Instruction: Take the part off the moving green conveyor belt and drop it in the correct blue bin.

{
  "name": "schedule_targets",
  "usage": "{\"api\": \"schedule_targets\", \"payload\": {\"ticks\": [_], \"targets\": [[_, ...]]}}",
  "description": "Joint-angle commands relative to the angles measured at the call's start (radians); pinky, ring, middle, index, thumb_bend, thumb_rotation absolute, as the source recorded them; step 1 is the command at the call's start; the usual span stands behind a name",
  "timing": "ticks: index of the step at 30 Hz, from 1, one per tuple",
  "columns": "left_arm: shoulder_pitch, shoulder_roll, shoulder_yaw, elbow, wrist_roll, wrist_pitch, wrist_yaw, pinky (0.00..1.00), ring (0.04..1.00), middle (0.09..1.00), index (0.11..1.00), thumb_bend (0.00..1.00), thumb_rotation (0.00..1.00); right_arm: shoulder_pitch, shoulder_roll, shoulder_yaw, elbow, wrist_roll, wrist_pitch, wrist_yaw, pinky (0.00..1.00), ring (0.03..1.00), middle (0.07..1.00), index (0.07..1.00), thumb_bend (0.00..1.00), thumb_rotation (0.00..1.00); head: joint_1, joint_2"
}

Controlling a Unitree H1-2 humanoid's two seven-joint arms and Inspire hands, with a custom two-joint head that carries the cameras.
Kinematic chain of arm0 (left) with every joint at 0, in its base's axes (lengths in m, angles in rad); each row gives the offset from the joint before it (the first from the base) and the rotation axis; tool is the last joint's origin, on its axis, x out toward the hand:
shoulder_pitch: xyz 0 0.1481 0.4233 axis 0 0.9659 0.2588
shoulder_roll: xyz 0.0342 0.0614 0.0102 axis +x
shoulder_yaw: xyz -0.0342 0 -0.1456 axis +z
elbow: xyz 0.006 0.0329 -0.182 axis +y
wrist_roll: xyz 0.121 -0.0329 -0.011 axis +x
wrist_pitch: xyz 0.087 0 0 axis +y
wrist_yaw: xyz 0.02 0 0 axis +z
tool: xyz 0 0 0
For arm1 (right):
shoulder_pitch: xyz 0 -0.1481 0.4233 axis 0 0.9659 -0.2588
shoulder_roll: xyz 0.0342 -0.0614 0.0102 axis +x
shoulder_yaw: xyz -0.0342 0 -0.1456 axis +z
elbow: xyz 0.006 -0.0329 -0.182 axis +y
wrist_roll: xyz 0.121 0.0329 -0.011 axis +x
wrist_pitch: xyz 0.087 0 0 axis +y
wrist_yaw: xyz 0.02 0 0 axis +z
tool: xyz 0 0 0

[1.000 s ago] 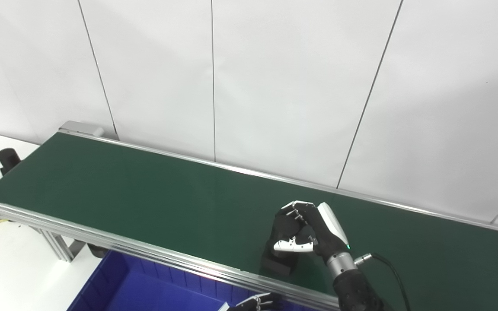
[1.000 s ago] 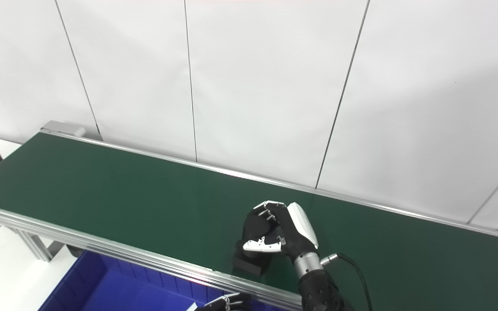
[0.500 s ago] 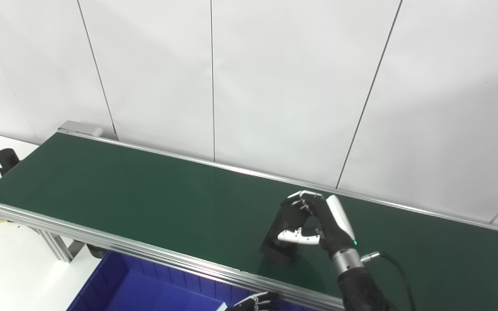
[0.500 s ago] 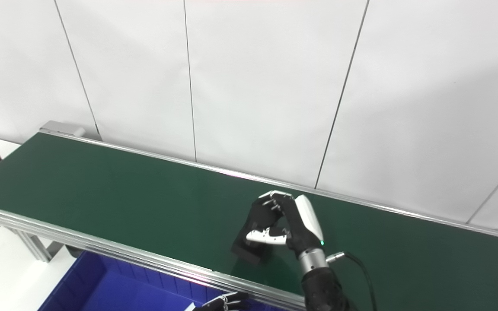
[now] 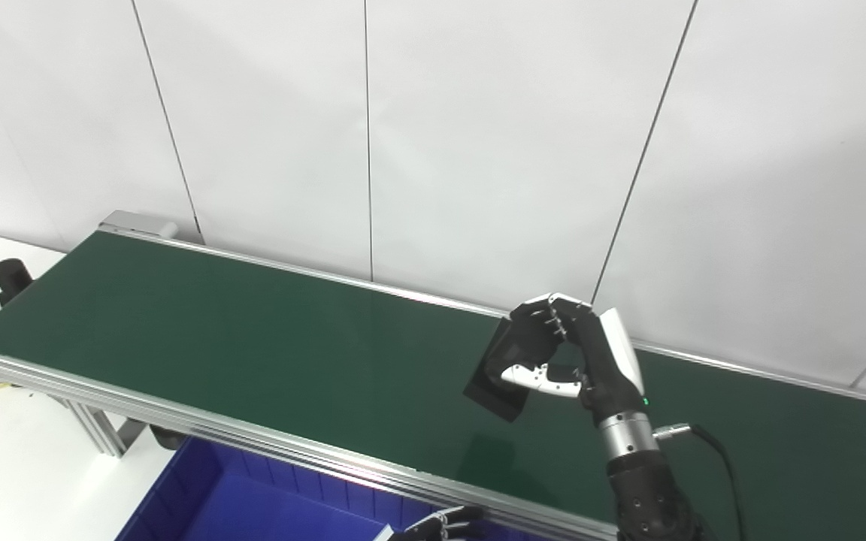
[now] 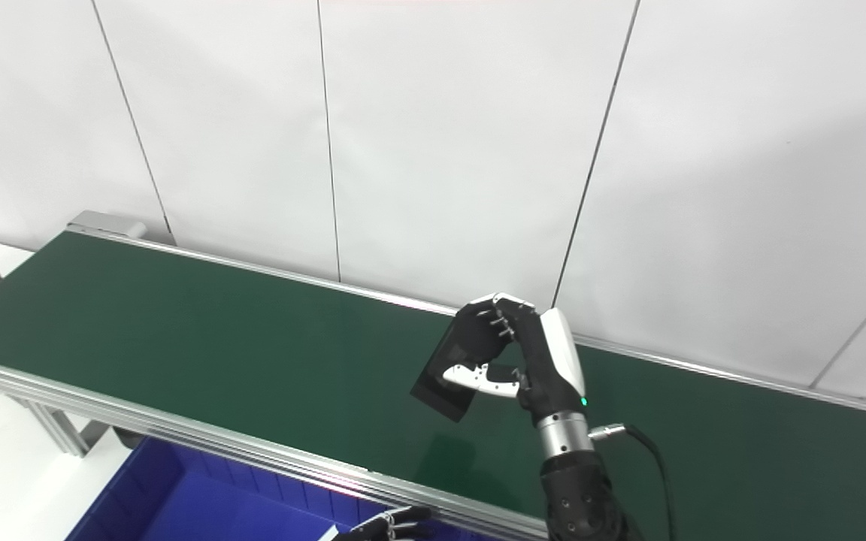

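The right hand (image 5: 576,361) is clenched on a black part with a thick rectangular base and a round body, holding it clear above the green conveyor belt (image 5: 252,353), with a faint shadow on the belt under it. The fingers (image 5: 534,334) and the white thumb (image 5: 542,379) wrap around the round body, so most of the base hangs below and to the left of the fingers, tilted.

It keeps its shape with no sag, so it is probably stiff and light (its matte surface looks unlikely to slip). A hold nearer the middle would likely steady it, since the free end could swing.

No label, brand or writing can be read on the part.

The left hand (image 5: 440,526) barely shows at the bottom edge beside the blue bin (image 5: 215,503); whether it is released or clenched cannot be told.
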Motion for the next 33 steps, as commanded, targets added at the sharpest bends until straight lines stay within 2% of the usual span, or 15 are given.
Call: {"api": "schedule_targets", "payload": {"ticks": [1, 10, 19, 25, 30, 33], "targets": [[-0.017, 0.004, -0.001, -0.012, -0.008, -0.031, -0.012, 0.68, 0.766, 0.812, 0.852, 1.00, 0.24, -0.021, 0.002, -0.016, -0.052, 0.008, -0.021, -0.018, 0.35, 0.453, 0.508, 0.527, 0.50, 0.00, -0.001, 0.001], [-0.016, 0.005, 0.002, -0.015, -0.006, -0.028, -0.010, 0.69, 0.768, 0.815, 0.854, 1.00, 0.25, 0.012, -0.004, -0.054, -0.166, -0.018, 0.009, -0.031, 0.37, 0.450, 0.505, 0.518, 0.50, 0.00, -0.027, 0.014], [-0.018, 0.012, 0.007, -0.019, -0.014, -0.023, -0.015, 0.69, 0.775, 0.814, 0.859, 1.00, 0.23, 0.082, -0.021, -0.085, -0.325, 0.011, 0.053, 0.014, 0.37, 0.450, 0.508, 0.514, 0.50, 0.00, -0.094, 0.033], [-0.013, 0.017, 0.006, -0.039, -0.028, -0.006, -0.023, 0.71, 0.782, 0.815, 0.865, 1.00, 0.22, 0.126, -0.044, -0.108, -0.428, 0.031, 0.075, 0.029, 0.36, 0.447, 0.508, 0.523, 0.50, 0.00, -0.146, 0.059], [-0.004, 0.019, 0.006, -0.063, -0.035, 0.002, -0.029, 0.73, 0.792, 0.829, 0.879, 1.00, 0.22, 0.176, -0.069, -0.131, -0.535, 0.018, 0.137, 0.048, 0.36, 0.447, 0.509, 0.525, 0.50, 0.00, -0.200, 0.096], [0.002, 0.021, 0.002, -0.079, -0.027, 0.007, -0.026, 0.75, 0.806, 0.839, 0.898, 0.99, 0.24, 0.205, -0.085, -0.144, -0.578, 0.029, 0.150, 0.057, 0.36, 0.447, 0.507, 0.523, 0.50, 0.00, -0.211, 0.110]]}}
